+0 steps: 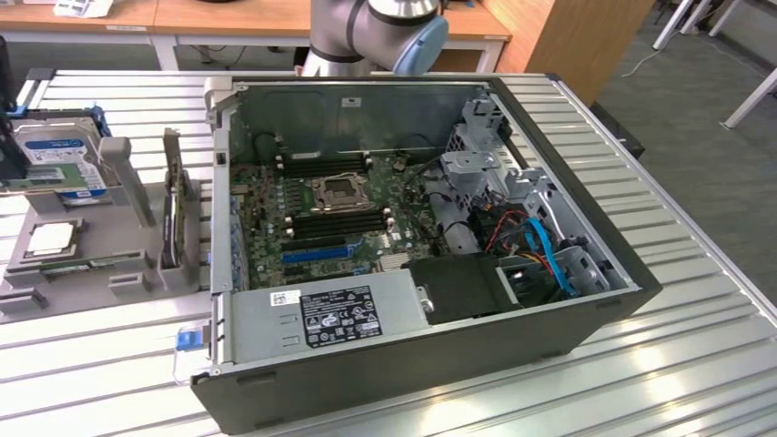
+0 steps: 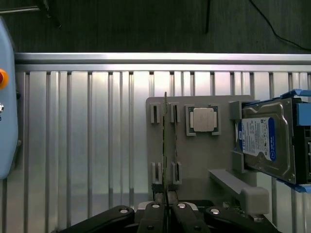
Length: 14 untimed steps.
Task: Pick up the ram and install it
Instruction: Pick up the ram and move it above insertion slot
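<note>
The ram stands on edge in the grey holder on the desk, just beside a processor chip and near a hard drive. The claw is clenched above the ram's near end, grasping a ram stick. The open computer case sits to the exterior view's right of the holder.

The open computer case lies on the middle of the table, with the motherboard in its floor and the power supply along its near wall. Just beside it, toward the table's edge at the exterior view's left, sits a tray. The hard drive is at the tray's far end, the processor at mid-tray, and the ram stands on edge between brackets at the near end.
</note>
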Available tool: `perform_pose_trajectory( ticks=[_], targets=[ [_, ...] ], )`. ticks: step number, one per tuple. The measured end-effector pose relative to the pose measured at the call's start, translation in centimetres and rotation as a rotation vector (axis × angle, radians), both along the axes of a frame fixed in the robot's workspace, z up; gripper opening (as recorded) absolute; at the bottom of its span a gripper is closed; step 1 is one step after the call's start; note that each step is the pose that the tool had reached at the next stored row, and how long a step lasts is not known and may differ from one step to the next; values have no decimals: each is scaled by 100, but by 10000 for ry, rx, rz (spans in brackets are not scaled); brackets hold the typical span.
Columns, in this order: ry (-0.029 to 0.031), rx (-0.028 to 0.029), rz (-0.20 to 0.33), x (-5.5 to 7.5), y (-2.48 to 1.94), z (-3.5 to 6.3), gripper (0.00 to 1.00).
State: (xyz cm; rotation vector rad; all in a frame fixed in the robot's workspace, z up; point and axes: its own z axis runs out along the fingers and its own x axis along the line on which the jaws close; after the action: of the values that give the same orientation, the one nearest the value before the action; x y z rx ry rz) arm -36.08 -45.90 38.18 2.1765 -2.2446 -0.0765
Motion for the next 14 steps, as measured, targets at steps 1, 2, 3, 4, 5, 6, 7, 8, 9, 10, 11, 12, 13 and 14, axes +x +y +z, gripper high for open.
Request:
perform_pose_trajectory(
  ticks=[1, 2, 3, 4, 5, 6, 7, 8, 9, 10, 11, 12, 13, 14],
  targets=[
    [0, 0, 1, 21, 0, 0, 12],
    [1, 0, 2, 43, 0, 0, 12],
    [-1, 0, 2, 68, 0, 0, 12],
    [0, -1, 1, 92, 0, 0, 12],
    [0, 0, 1, 118, 0, 0, 12],
    [0, 0, 2, 144, 0, 0, 12],
    [1, -1, 2, 170, 0, 1, 12],
    [0, 0, 2, 199, 0, 0, 12],
    [0, 0, 2, 231, -1, 0, 12],
    [-1, 0, 2, 262, 0, 0, 12],
    [0, -1, 2, 292, 0, 1, 12],
    [0, 0, 2, 321, 0, 0, 12],
    [0, -1, 1, 349, 0, 0, 12],
    [0, 0, 1, 378, 0, 0, 12]
  ],
)
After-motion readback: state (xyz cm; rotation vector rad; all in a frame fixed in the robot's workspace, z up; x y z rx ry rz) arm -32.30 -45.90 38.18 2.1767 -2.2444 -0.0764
